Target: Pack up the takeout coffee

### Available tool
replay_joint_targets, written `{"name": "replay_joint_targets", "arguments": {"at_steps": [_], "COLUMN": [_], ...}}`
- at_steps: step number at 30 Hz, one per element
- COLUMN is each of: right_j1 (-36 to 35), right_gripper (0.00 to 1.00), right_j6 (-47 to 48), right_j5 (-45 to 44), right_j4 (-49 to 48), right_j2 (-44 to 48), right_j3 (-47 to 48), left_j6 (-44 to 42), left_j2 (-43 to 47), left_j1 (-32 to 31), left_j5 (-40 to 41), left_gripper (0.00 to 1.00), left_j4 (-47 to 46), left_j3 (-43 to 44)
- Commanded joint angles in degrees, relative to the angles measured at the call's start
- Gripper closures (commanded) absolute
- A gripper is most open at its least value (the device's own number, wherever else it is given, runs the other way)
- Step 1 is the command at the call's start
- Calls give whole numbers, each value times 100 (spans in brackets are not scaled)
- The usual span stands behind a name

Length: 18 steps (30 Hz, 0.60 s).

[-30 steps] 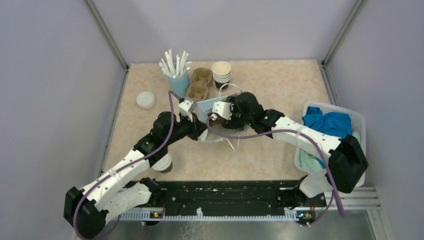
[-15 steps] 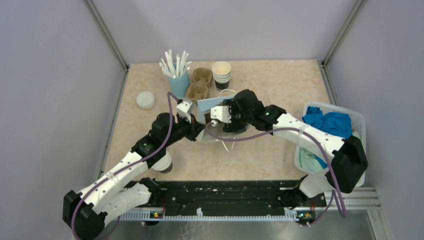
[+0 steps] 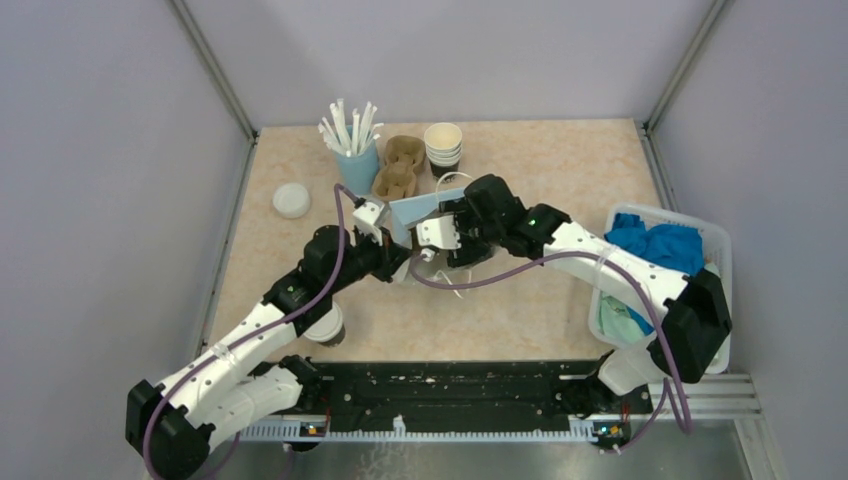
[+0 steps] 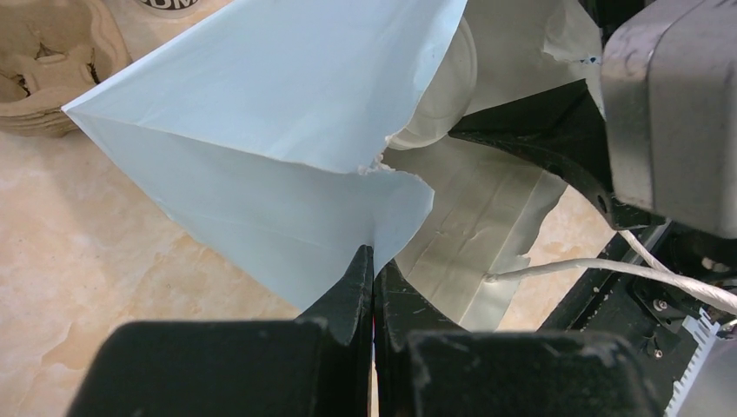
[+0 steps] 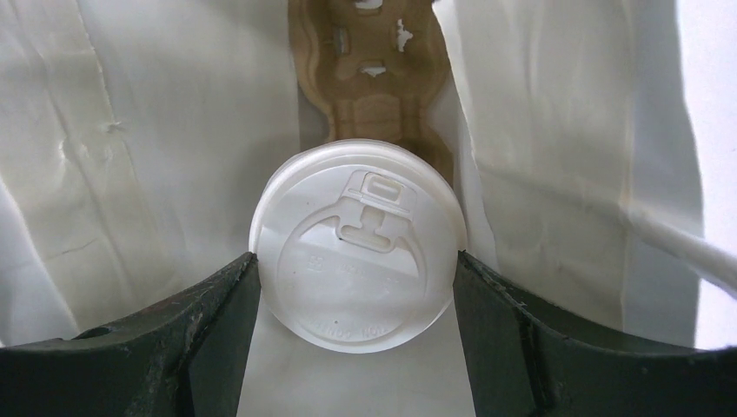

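Observation:
My left gripper (image 3: 398,262) is shut on the torn edge of a light blue paper bag (image 3: 420,212), pinching it between the fingertips in the left wrist view (image 4: 374,261) and holding the mouth open. My right gripper (image 3: 432,250) reaches into the bag mouth. In the right wrist view it (image 5: 356,261) grips a takeout coffee cup by its round white lid (image 5: 358,243), one finger on each side. A brown cup carrier (image 5: 374,78) lies deeper in the bag. A second lidded dark cup (image 3: 325,328) stands partly hidden under my left arm.
At the back stand a light blue cup of white straws (image 3: 355,150), stacked brown carriers (image 3: 400,168) and a stack of open paper cups (image 3: 443,148). A loose white lid (image 3: 291,200) lies at the left. A basket of cloths (image 3: 700,235) sits at the right edge.
My right gripper has moved left with the lidded cup, further into the bag mouth. The bag's blue side has risen. My left arm has barely moved.

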State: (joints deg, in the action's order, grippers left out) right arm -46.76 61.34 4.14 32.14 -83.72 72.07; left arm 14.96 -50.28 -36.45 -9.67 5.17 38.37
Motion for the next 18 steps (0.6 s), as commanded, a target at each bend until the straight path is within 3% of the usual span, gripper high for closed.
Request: {"name": "replay_joint_targets", "arguments": {"at_steps": [1,18], "right_j1": [-52,38], "right_gripper": [58,61], "right_j6": [308,793], "right_j5": [66,-115], "right_j4": [-539,-1390], "right_j2": [-13,-305], "right_j3": [-157,-500], "left_j6": [127,588], "left_j2": [-49,-51], "left_j1": [-6,-10], "left_j5": [-216,-362], "left_gripper": [100,100], "left_j4": [-337,-48], "left_j3": [81,186]}}
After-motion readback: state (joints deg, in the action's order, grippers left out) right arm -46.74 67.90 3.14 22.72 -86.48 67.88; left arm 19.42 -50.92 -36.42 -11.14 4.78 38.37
